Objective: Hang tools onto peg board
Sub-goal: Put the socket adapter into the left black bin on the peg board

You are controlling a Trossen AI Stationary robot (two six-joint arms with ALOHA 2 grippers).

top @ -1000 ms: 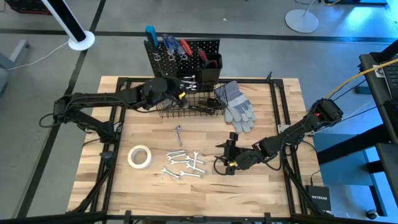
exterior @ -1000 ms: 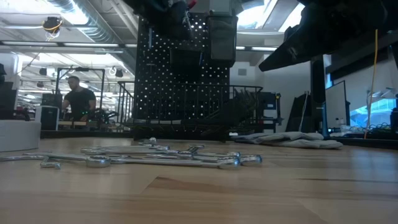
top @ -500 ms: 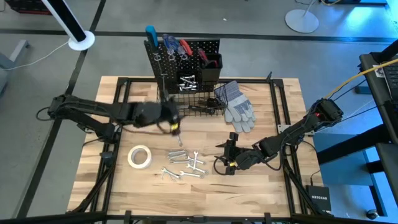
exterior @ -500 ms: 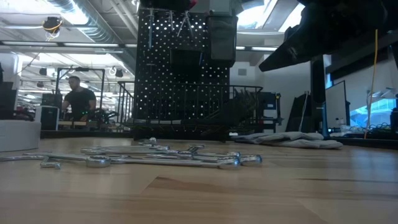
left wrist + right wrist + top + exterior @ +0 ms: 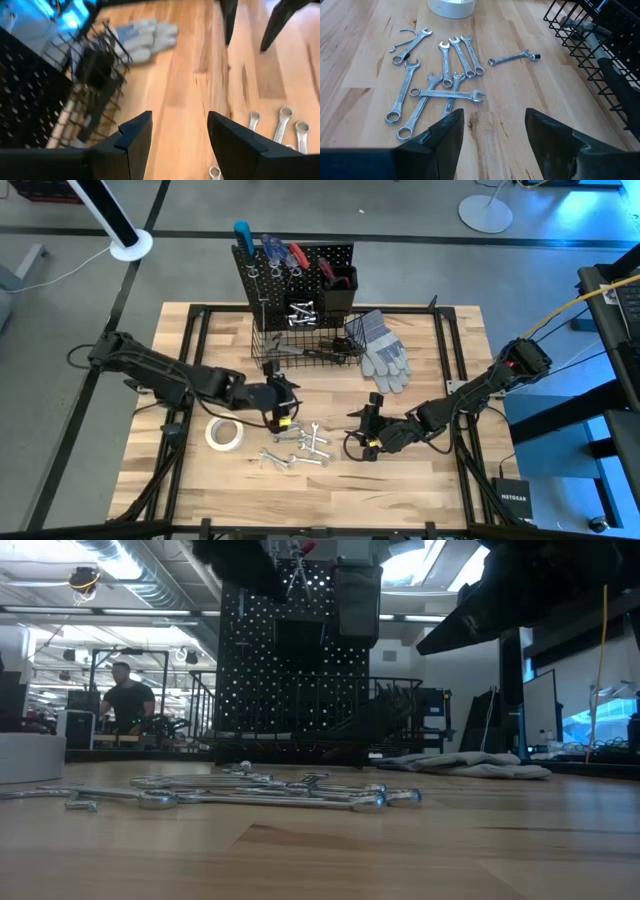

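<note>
A: Where does the left gripper (image 5: 285, 402) sit?

B: Well above the table (image 5: 420, 480), by the pile of wrenches (image 5: 297, 446), with its arm stretched in from the left edge. Its 2 fingers (image 5: 132, 137) stand apart with bare wood between them, holding nothing.

A: And the right gripper (image 5: 368, 422)?

B: It waits near the table's middle, right of the wrenches, jaws spread and empty.

A: The rest of the tools?

B: The tape roll (image 5: 224, 432) lies left of the wrenches. The peg board (image 5: 338, 258) stands upright at the far edge, its wire basket (image 5: 308, 350) at the base.

A: Anything unclear?

B: The hammer in the basket shows plainly, but in the low view both arms are cut off at the top.
</note>
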